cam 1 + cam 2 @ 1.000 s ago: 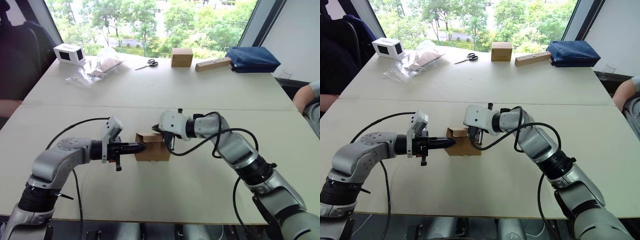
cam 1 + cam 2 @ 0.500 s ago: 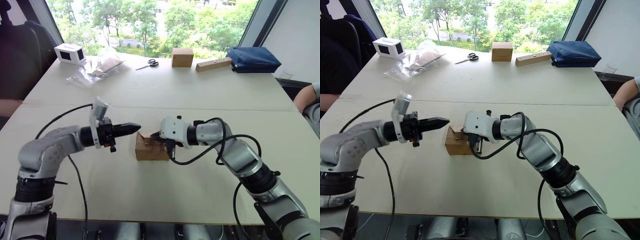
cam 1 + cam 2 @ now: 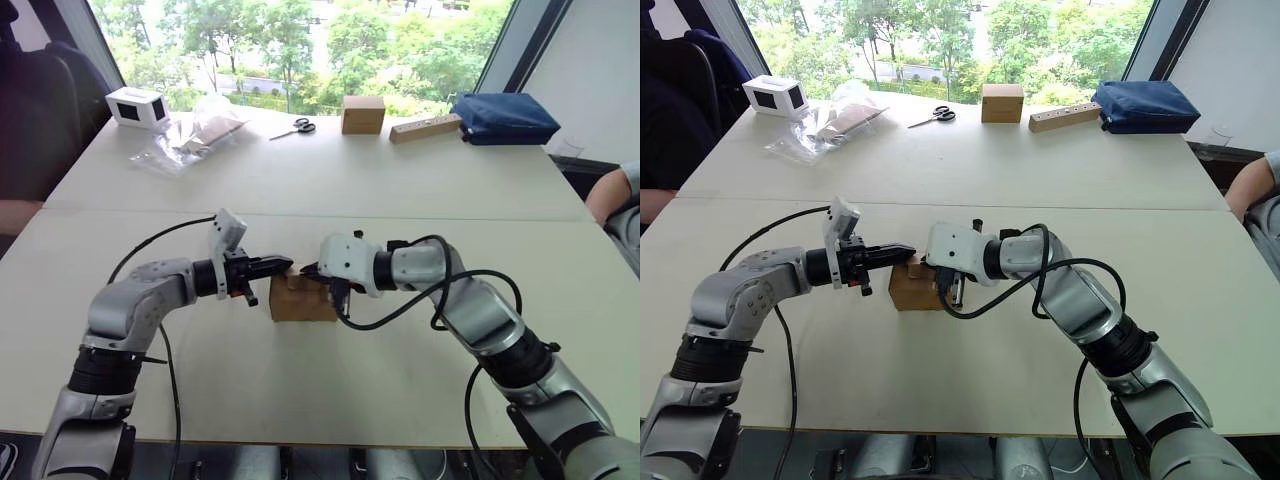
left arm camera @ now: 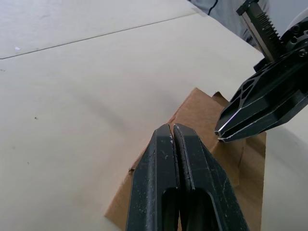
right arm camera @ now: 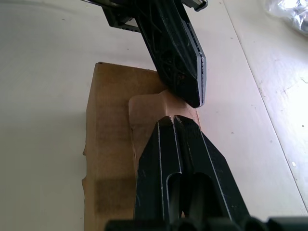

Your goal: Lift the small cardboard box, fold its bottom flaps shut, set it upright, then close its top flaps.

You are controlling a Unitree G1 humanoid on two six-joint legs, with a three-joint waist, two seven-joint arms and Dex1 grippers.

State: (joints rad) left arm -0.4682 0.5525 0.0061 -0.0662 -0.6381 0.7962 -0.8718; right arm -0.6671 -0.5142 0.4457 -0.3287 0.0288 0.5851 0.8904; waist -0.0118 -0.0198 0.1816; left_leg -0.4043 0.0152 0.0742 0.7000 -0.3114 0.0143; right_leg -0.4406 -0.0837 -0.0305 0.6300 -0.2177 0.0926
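Observation:
The small cardboard box (image 3: 300, 300) stands on the white table (image 3: 330, 380), near its middle. Its top flaps (image 5: 144, 107) lie almost flat, and a tongue with tapered corners shows in the right wrist view. My left gripper (image 3: 286, 264) is shut and empty, its tip over the box's top left edge. My right gripper (image 3: 316, 271) is shut too, its tip resting on the top flaps from the right. The two tips nearly meet above the box (image 4: 195, 110). The box's bottom is hidden against the table.
Along the far edge lie a white box with a dark face (image 3: 137, 105), a plastic bag (image 3: 195, 130), scissors (image 3: 297, 127), a cube-like brown box (image 3: 363, 114), a wooden block (image 3: 427, 128) and a blue bag (image 3: 505, 118). A person's arm (image 3: 612, 195) shows at the right edge.
My left gripper left the box's left side, rose clear, then came back down onto the box's top left. The raised flap now lies flatter. The right gripper stays on top.

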